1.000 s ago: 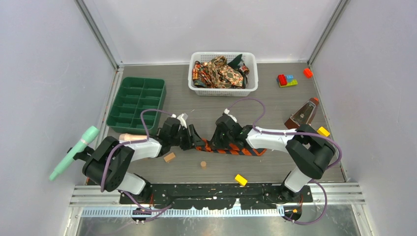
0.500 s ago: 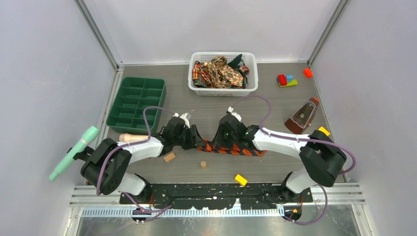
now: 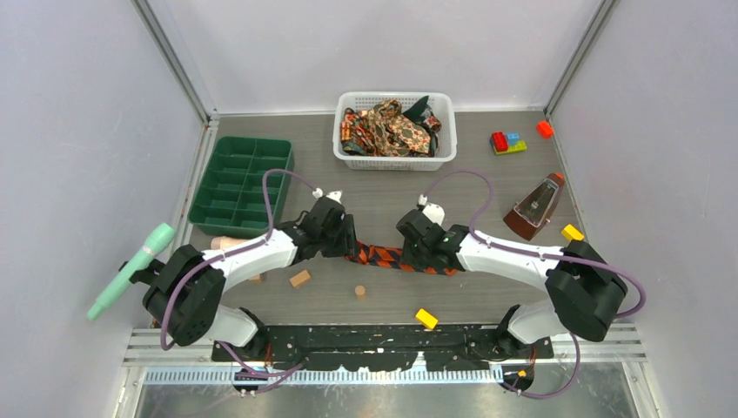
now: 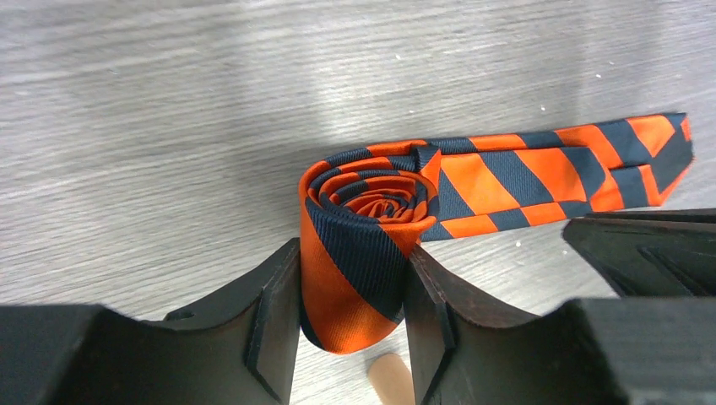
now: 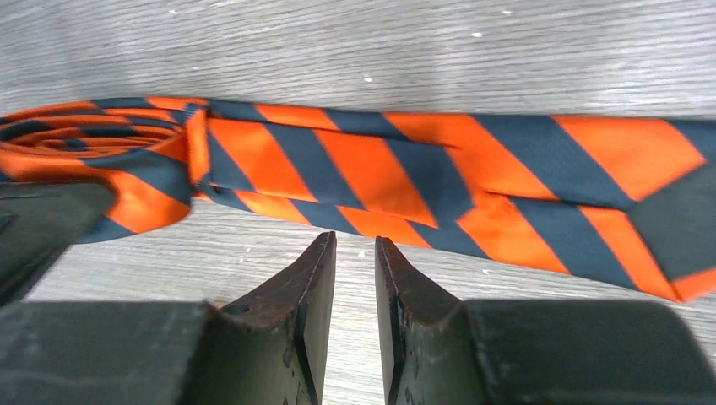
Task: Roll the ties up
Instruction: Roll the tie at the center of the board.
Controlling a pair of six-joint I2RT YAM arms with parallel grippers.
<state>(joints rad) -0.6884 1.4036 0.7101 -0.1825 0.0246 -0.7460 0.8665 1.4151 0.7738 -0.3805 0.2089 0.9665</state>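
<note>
The orange-and-dark striped tie (image 3: 393, 257) lies across the table's middle, its left part wound into a roll (image 4: 365, 207). My left gripper (image 4: 353, 253) is shut on that roll, one finger on each side, the roll standing on edge. The flat, unrolled length (image 5: 405, 177) runs right to a pointed end. My right gripper (image 5: 355, 240) stands just in front of the flat length, jaws a narrow gap apart with bare table between them. In the top view it (image 3: 419, 248) sits over the tie's right part. Other ties (image 3: 392, 126), paisley and dark green, fill the white basket (image 3: 396, 160).
A green compartment tray (image 3: 244, 183) stands at the left. A wooden block (image 3: 299, 279), a small wooden cylinder (image 3: 359, 292) and a yellow block (image 3: 426, 319) lie near the front. A brown metronome (image 3: 535, 209), toy bricks (image 3: 507, 142) and a teal tool (image 3: 130, 270) sit around the edges.
My right gripper has moved right along the tie. The roll has grown and the flat length is shorter. My right gripper has let go of the tie and pulled slightly back.
</note>
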